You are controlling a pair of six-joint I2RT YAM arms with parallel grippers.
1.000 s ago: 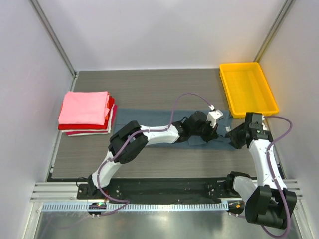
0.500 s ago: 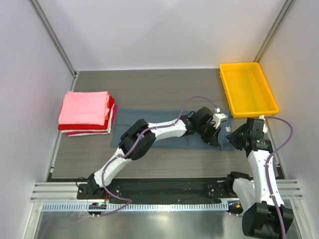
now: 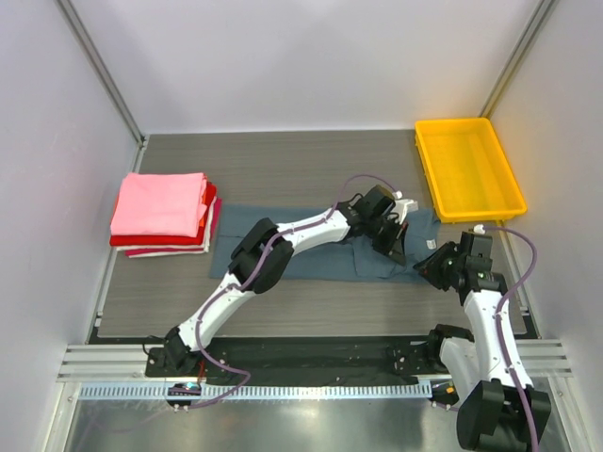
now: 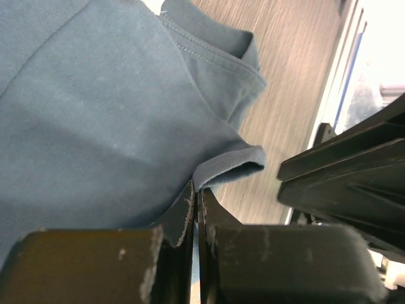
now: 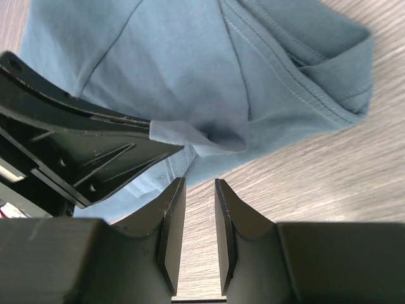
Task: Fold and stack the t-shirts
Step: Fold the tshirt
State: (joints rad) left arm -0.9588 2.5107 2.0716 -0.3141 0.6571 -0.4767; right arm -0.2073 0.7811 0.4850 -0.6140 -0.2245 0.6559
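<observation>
Blue-grey t-shirt (image 4: 114, 107) pinched in left hand (image 4: 195, 204).

Matt cloth t-shirt (image 4: 114, 114), wood-grain table (image 4: 297, 95)

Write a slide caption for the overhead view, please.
Left gripper pinches the blue-grey t-shirt, right gripper open beside it, folded stack to the left.

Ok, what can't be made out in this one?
- Top view: left pincer tips, hidden beneath its own housing.
- Top view: red and white folded t-shirts, mostly covered by the pink folded t-shirt.
- Right wrist view: slate blue-grey cotton t-shirt, cut off by the frame's edge.
</observation>
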